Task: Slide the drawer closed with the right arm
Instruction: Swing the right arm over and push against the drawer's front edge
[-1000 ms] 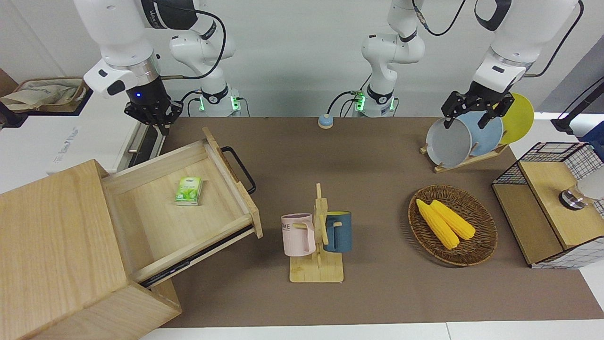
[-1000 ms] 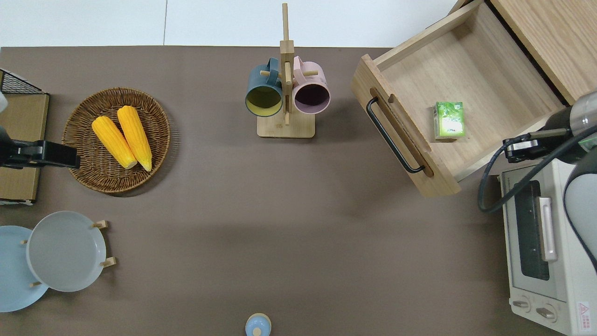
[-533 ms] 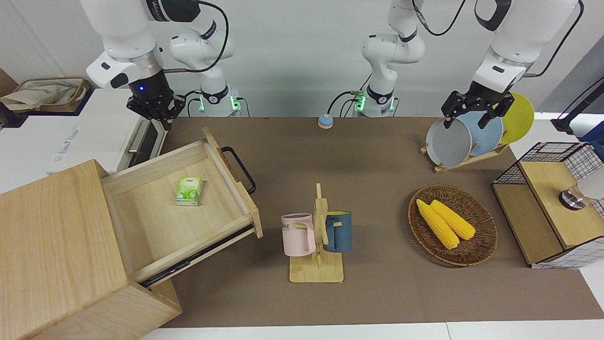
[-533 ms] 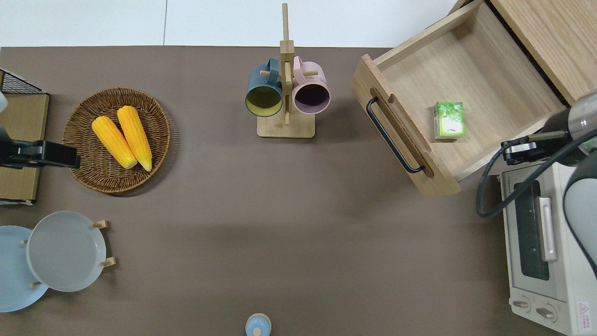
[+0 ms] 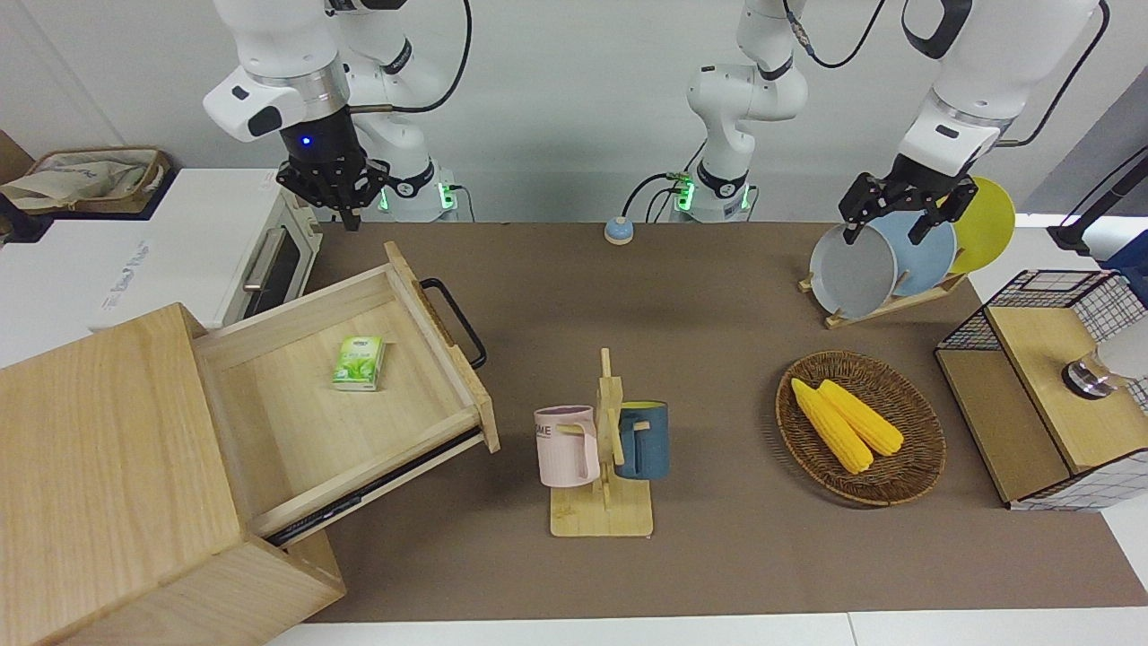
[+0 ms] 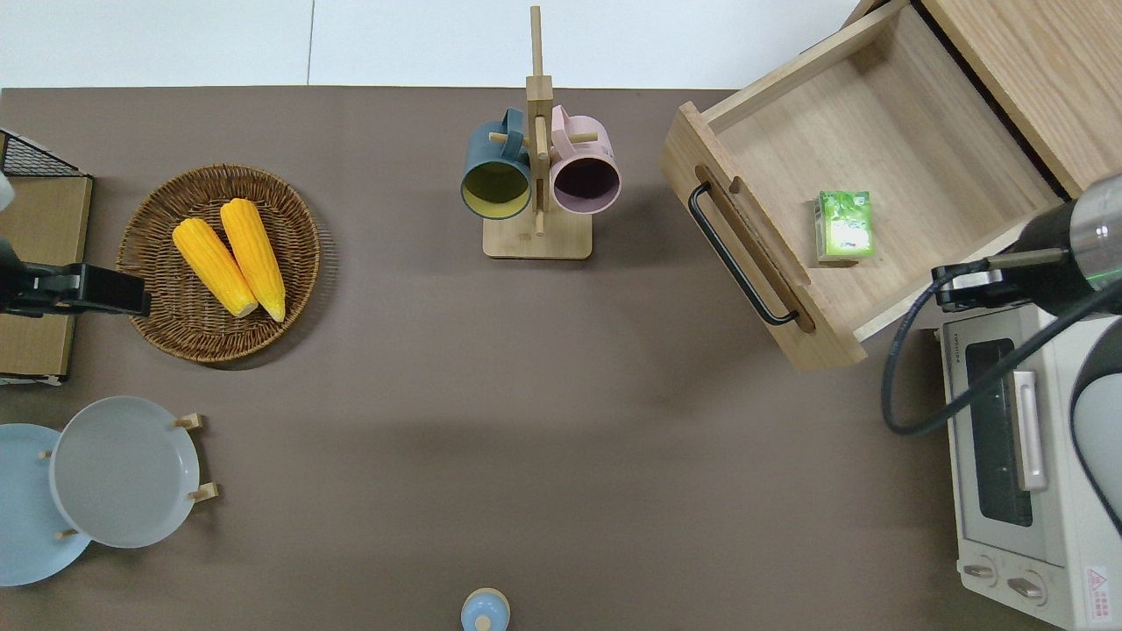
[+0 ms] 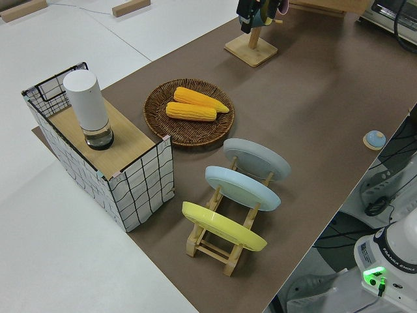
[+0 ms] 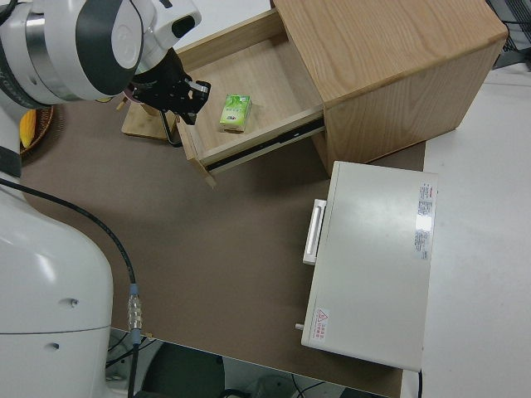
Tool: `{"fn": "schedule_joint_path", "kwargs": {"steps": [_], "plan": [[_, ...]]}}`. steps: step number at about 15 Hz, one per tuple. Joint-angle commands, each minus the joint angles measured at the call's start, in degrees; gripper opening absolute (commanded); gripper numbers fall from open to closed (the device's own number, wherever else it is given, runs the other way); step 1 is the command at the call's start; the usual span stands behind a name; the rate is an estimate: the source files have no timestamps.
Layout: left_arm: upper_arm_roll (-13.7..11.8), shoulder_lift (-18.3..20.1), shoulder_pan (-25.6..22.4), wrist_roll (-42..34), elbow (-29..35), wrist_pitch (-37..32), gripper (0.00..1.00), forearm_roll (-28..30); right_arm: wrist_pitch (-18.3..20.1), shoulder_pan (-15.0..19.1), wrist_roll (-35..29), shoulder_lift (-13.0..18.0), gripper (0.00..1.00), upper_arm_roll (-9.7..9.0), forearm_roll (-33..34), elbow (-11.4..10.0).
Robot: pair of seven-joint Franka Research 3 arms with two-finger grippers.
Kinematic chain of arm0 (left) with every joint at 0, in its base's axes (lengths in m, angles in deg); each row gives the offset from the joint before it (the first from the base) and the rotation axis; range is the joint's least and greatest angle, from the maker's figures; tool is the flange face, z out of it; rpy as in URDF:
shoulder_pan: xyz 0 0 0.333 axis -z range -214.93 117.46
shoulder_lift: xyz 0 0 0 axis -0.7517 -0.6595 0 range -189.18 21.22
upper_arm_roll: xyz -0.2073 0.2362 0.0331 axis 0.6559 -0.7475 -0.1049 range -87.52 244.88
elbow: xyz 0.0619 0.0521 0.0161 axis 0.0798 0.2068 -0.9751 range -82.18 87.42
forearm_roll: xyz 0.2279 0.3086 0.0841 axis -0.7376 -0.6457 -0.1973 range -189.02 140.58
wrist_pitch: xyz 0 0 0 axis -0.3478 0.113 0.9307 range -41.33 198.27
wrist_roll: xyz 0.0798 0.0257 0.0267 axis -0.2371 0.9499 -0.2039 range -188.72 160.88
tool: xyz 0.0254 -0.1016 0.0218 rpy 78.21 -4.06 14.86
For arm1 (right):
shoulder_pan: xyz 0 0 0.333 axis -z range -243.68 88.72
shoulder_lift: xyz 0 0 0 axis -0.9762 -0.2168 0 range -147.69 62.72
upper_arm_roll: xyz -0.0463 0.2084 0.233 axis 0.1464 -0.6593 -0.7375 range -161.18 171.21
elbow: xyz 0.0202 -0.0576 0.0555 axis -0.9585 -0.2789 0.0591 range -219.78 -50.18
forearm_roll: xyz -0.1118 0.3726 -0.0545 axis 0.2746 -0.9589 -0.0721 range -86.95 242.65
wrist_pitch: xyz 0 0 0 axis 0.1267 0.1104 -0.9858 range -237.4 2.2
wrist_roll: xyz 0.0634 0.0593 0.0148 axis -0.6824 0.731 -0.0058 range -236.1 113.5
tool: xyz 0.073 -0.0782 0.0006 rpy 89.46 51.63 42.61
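Light-wood drawer [image 5: 359, 395], black bar handle [image 5: 456, 321]; green carton [image 5: 359, 362]; white oven [image 6: 1021, 464]; yellow corn cobs [image 5: 845, 422], brown wicker basket [image 5: 915, 467]; pink mug [image 5: 567, 446], blue mug [image 5: 644, 440].

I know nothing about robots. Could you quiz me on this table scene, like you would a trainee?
1. True or false: the drawer is fully shut.
2. What lies inside it? A) corn B) small green carton C) a mug
3. Which arm's pincer hangs up in the air, touching nothing, near the white oven?

Key: 1 false, it stands pulled out. 2 B. 3 the right arm's; the left arm is parked.
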Motion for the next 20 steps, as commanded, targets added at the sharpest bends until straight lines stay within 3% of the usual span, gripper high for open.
{"fn": "schedule_joint_path", "kwargs": {"steps": [1,4,8,11,20], "plan": [[-1.0,-0.8,1.0,-0.4,-1.2,0.0,1.00,-0.7,0.5,-3.9,-8.9,-0.2,0.000,0.11,-0.7,0.9],[-1.0,-0.8,1.0,-0.4,-1.2,0.0,1.00,-0.7,-1.2,-7.4,-16.1,-0.5,0.000,0.37,-0.7,1.1],[-1.0,-0.8,1.0,-0.4,-1.2,0.0,1.00,-0.7,-2.5,-11.4,-25.3,-3.0,0.000,0.28,-0.6,1.4],[-1.0,-0.8,1.0,-0.4,-1.2,0.0,1.00,-0.7,-5.7,-14.2,-32.1,-4.9,0.000,0.20,-0.5,1.5],[-1.0,-0.8,1.0,-0.4,-1.2,0.0,1.00,-0.7,-9.3,-17.2,-48.4,-12.1,0.000,0.28,0.2,1.4]]}}
